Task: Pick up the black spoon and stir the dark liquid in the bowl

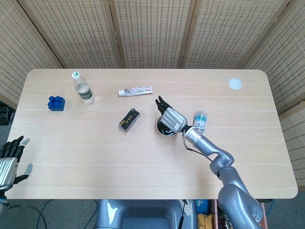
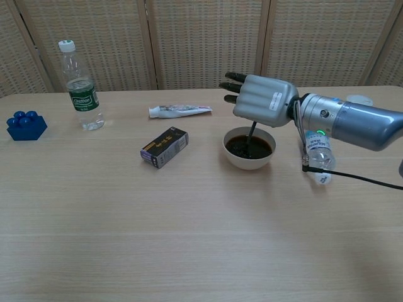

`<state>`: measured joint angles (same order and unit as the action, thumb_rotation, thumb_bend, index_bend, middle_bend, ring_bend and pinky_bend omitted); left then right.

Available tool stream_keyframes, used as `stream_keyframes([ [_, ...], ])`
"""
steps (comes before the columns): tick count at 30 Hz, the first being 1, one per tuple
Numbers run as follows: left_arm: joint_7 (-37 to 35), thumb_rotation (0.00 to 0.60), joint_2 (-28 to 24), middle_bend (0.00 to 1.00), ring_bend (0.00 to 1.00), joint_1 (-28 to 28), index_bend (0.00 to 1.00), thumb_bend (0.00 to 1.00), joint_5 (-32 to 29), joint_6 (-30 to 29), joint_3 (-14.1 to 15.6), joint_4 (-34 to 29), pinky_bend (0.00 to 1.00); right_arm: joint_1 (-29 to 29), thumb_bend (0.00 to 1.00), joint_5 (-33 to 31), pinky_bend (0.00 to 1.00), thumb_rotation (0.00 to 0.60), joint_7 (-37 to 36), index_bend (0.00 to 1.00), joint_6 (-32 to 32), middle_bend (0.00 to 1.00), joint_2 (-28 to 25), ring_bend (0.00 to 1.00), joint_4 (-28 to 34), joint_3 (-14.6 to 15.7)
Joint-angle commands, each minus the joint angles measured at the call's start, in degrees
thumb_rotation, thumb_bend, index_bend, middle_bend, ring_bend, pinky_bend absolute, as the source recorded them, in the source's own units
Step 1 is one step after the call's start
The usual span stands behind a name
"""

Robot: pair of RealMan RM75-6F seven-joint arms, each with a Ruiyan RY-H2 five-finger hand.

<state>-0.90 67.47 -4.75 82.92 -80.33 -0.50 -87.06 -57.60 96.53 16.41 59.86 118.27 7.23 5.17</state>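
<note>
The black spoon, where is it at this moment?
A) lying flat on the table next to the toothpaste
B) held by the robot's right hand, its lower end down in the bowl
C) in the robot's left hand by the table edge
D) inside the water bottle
B: the right hand holds the black spoon above the bowl, its tip in the dark liquid.
</note>
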Motion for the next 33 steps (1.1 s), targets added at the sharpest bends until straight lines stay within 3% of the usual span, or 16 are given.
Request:
stream_keyframes([
  [1,-0.1,0.6,0.0,0.0,0.0,0.0,0.0,0.44,0.1,-0.1,0.0,0.0,0.0,0.4,0.66,0.0,0.0,0.6,-0.3,0.67,0.4,0.28,0.0,0.03,0.2,0.1],
  [16,0.2,0.6,0.0,0.0,0.0,-0.6,0.0,0.44,0.4,0.5,-0.1,-0.2,0.0,2.3,0.66,0.4,0.0,0.6,-0.5,0.67,0.8,0.28,-1.3,0.03,-0.3,0.7],
  [33,0.7,0.6,-0.1,0.0,0.0,-0.6,0.0,0.44,0.2,0.8,0.0,-0.5,0.0,-0.2,0.66,-0.6,0.0,0.6,-0.3,0.67,-2.2,0.28,-1.4,0.03,-1.0,-0.2],
])
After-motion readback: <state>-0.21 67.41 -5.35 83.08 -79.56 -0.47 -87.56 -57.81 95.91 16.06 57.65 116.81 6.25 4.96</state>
